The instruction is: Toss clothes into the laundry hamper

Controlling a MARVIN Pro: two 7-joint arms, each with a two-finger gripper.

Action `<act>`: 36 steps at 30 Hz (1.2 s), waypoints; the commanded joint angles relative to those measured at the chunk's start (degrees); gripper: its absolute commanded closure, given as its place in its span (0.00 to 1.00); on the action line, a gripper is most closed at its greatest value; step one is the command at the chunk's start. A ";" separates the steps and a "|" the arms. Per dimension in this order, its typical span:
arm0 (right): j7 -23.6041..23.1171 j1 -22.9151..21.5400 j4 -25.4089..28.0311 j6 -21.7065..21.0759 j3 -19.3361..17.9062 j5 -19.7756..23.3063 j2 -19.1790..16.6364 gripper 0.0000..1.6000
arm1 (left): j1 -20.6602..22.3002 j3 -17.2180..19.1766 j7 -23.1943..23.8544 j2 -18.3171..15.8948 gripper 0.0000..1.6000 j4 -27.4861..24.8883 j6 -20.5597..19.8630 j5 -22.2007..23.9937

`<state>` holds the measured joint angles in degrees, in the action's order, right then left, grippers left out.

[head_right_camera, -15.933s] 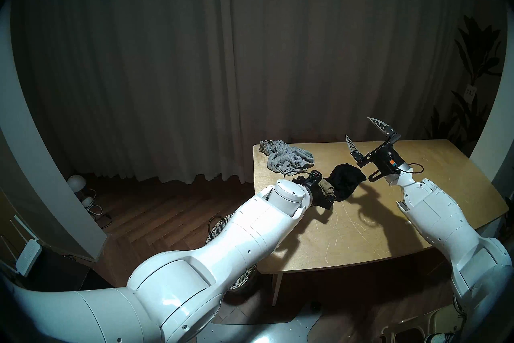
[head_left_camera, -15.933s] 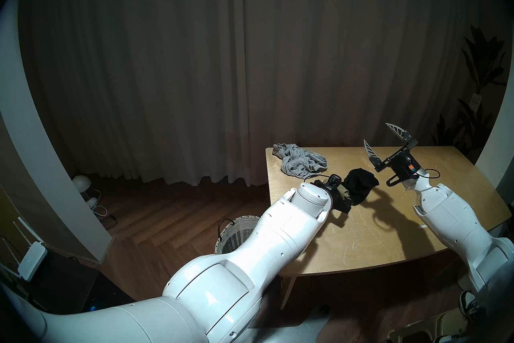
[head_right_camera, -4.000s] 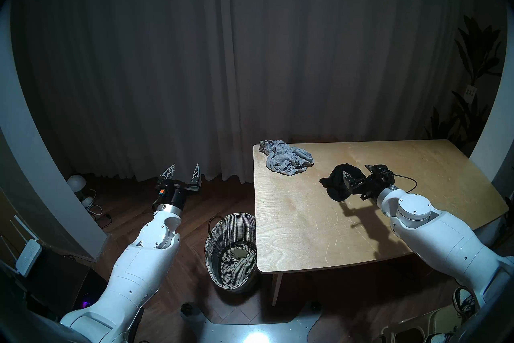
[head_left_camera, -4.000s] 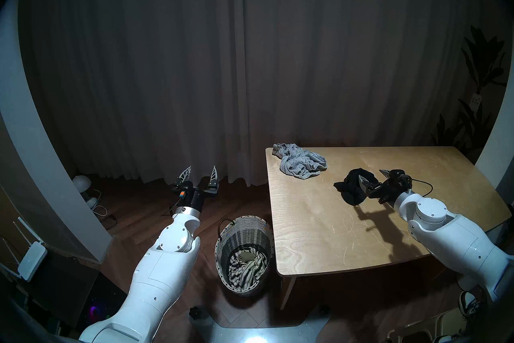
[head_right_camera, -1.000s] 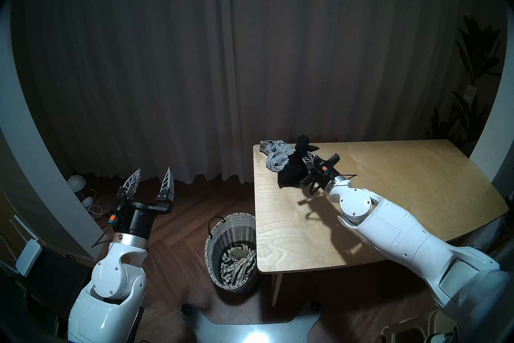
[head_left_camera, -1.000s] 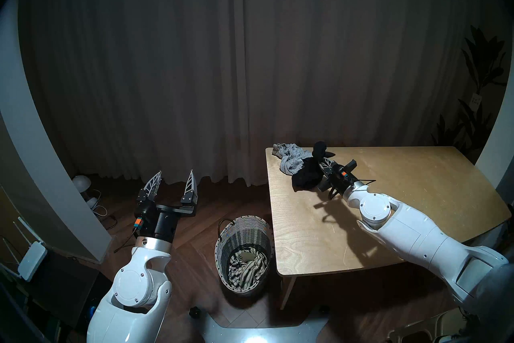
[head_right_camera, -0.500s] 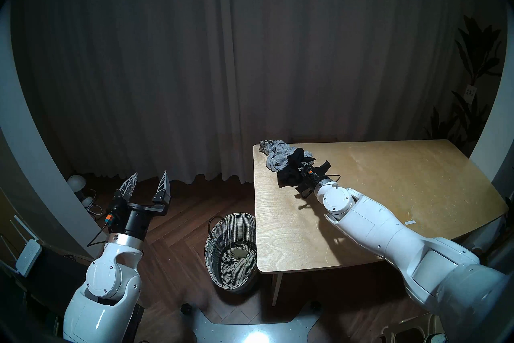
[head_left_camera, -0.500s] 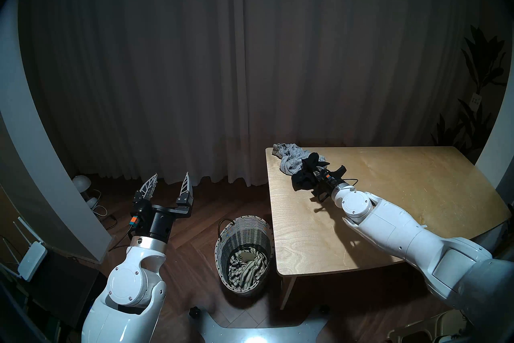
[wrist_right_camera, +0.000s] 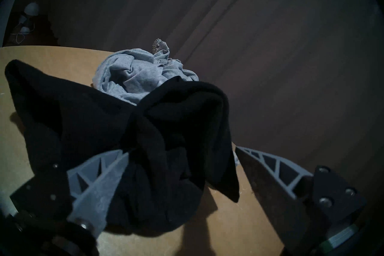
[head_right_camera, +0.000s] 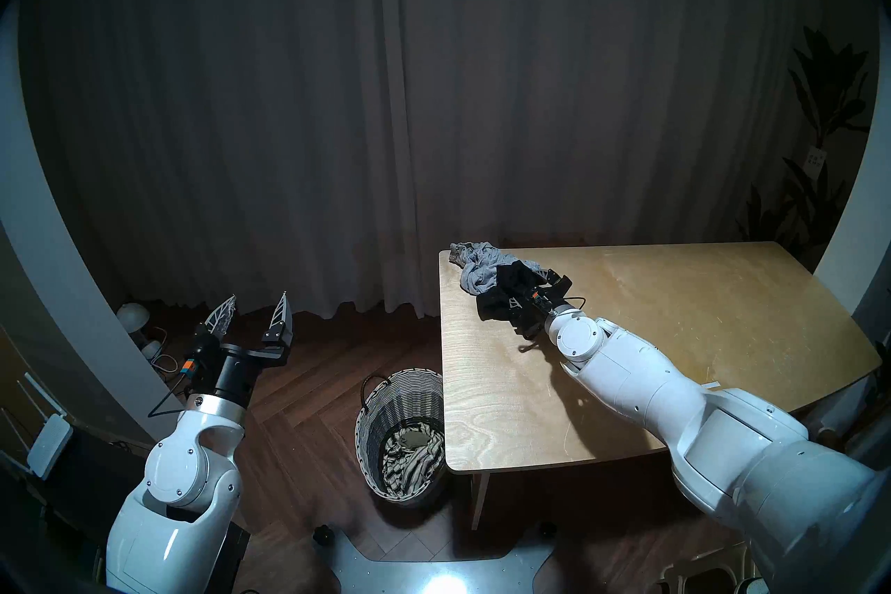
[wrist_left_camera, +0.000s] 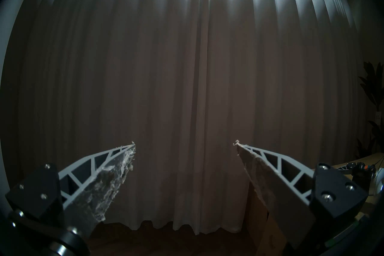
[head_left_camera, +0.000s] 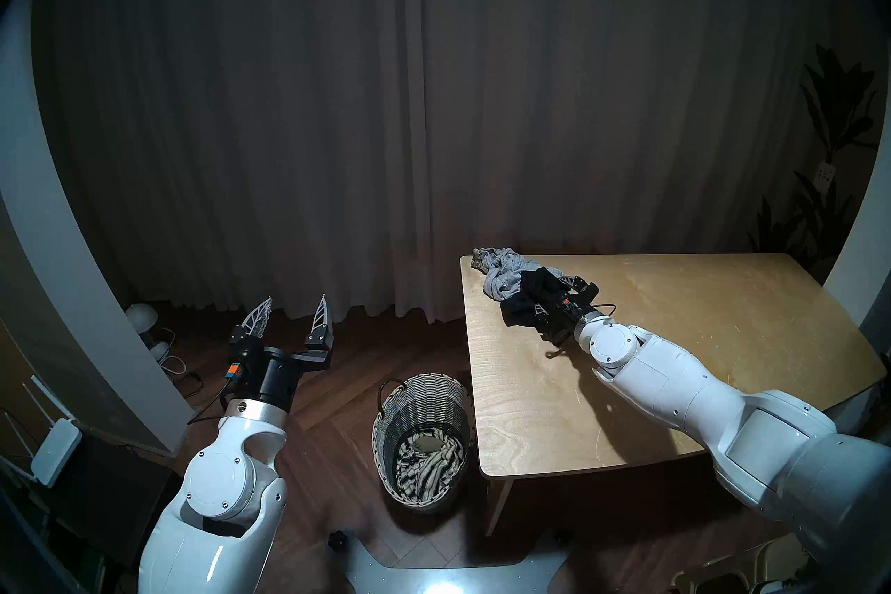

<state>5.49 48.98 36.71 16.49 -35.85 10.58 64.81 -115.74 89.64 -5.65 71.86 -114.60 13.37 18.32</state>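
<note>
Here, right gripper low over the table, jaws spread, black garment bunched between its 2 fingers and draped onto the grey garment just beyond. Left gripper spread wide, empty, beside the laundry hamper.

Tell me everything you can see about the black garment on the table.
The black garment is a soft, matte, crumpled piece of cloth, bunched in folds with loose corners sticking out. It lies on the wooden table near its far left corner, one fold lapping over the grey garment behind it. It sits between the fingers of the right gripper, whose jaws stand apart; one finger presses into the cloth.
</note>
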 commanded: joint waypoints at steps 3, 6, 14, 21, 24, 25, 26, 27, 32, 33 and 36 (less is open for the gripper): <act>-3.75 -2.82 -8.13 -0.35 0.97 0.51 5.81 0.00 | 1.85 -0.52 -0.39 0.07 0.00 -1.38 -0.50 -0.37; -5.28 -3.48 -10.24 -1.79 0.37 1.79 7.40 0.00 | 2.08 -0.65 -0.66 -0.03 0.00 -1.44 -0.86 -0.47; -11.01 -5.54 -13.51 -5.48 -1.90 6.55 9.41 1.00 | 2.33 -0.65 -1.37 -0.41 0.00 -2.41 -1.29 -0.86; -17.50 -6.62 -9.04 -3.03 -3.69 11.11 8.54 1.00 | 2.45 -0.82 -1.70 -0.70 0.00 -3.34 -1.44 -1.21; -20.38 -7.75 -6.60 -1.50 -4.46 12.07 7.51 1.00 | 2.59 -1.11 -1.73 -0.67 0.00 -3.26 -1.42 -1.24; -22.06 -8.09 -5.97 -1.37 -4.68 12.35 7.20 1.00 | 2.61 -1.20 -1.70 -0.67 0.00 -3.26 -1.41 -1.26; -22.93 -8.20 -5.18 -1.12 -4.85 12.67 6.89 1.00 | 2.63 -1.29 -1.68 -0.68 0.00 -3.29 -1.40 -1.28; -24.08 -8.27 -4.56 -0.84 -4.96 12.81 6.72 1.00 | 2.64 -1.44 -1.63 -0.67 0.00 -3.34 -1.38 -1.28; -29.58 -7.56 -0.85 0.29 -5.56 14.29 5.67 1.00 | 2.75 -2.02 -1.36 -0.78 0.00 -3.58 -1.34 -1.42; -30.67 -7.34 0.03 0.41 -5.76 14.79 5.40 1.00 | 2.72 -2.10 -1.30 -0.81 0.00 -3.67 -1.30 -1.44; -34.06 -6.69 2.49 0.78 -6.29 16.16 4.61 1.00 | 2.53 -2.23 -1.19 -0.91 0.00 -3.87 -1.20 -1.47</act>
<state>-23.05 42.51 33.67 15.32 -40.83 24.00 71.08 -113.75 87.39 -7.09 71.02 -116.68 11.67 16.87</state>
